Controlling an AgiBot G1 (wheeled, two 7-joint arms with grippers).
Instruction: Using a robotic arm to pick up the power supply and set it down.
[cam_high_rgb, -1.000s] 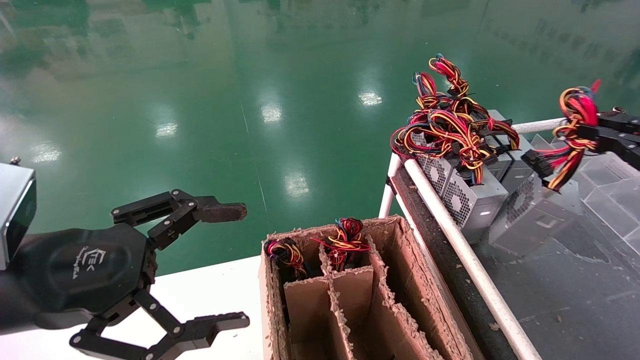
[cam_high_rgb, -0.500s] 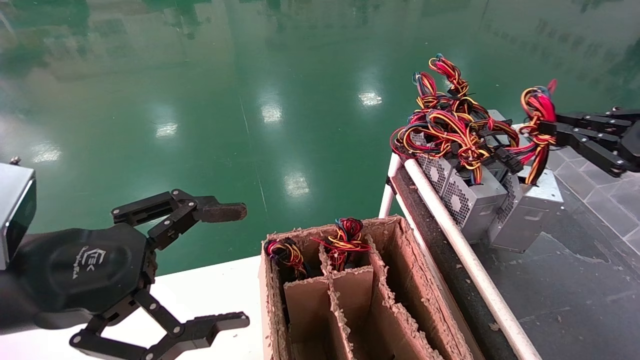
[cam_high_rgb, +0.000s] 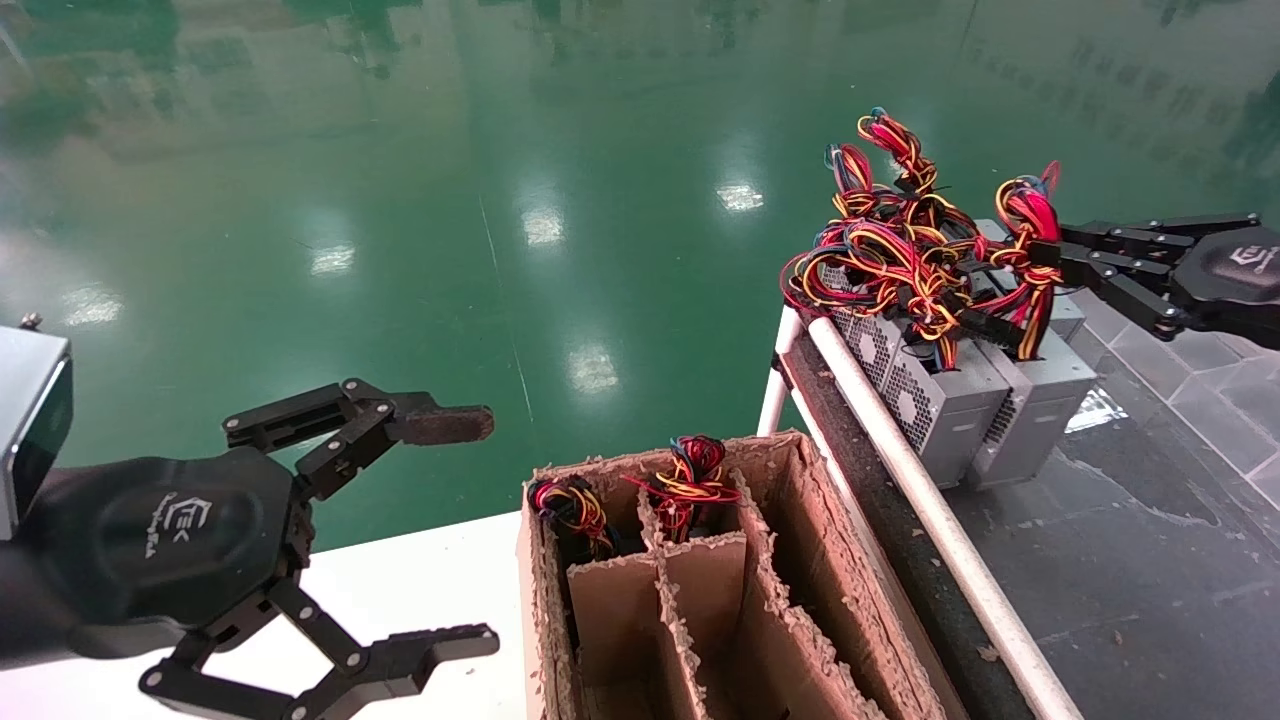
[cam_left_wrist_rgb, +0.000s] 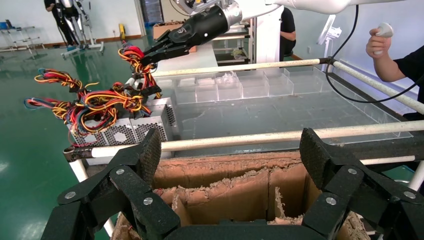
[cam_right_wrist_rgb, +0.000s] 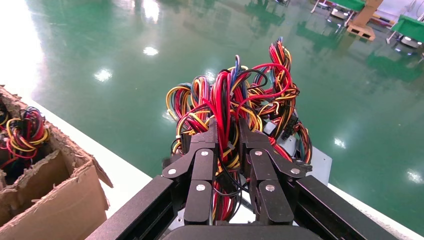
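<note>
Now: my right claw (cam_high_rgb: 1040, 255) clenched on the supply's wires (cam_right_wrist_rgb: 227, 107).
Risk: wires may slip, probably dropping the supply (cam_high_rgb: 1040, 400); left claw (cam_high_rgb: 470, 530) parked, spread.

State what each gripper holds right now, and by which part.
The right gripper grips the power supply by its wire bundle, not the metal case. The left gripper holds nothing.

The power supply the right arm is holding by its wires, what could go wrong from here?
The right gripper is shut on the wire bundle, not on the power supply box, so the wires could slip or strain. That bundle lies against the neighbouring units' wires and may snag them. The box stands close beside another unit and could drag it.
</note>
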